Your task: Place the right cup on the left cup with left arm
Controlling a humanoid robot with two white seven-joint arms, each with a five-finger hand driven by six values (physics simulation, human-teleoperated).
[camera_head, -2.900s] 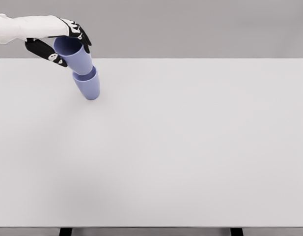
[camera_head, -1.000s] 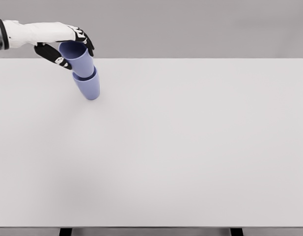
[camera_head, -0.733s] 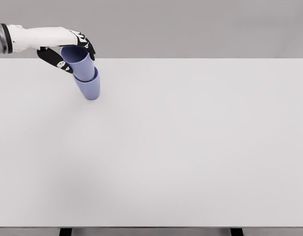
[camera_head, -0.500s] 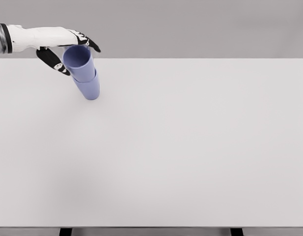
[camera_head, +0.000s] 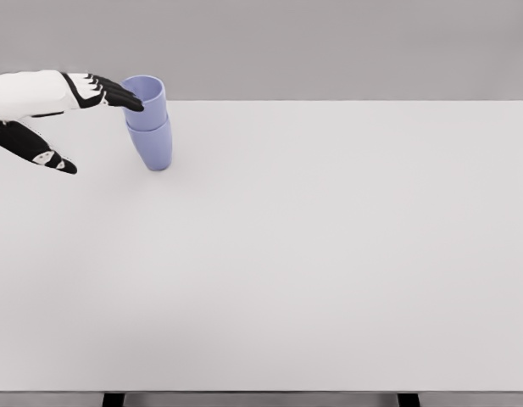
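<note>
Now that the left hand (camera_head: 70, 106) has let go and spread wide, the upper cup (camera_head: 146, 100) apparently sits nested in the lower cup (camera_head: 152, 146), at ten o'clock on the worktop (camera_head: 329, 254); stacking looks done.

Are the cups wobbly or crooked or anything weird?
Nothing stands out. The top cup sits nested in the bottom cup near the table's far left corner, and the stack looks close to upright. The left hand is open beside it, fingertips near the top cup's rim.
</note>
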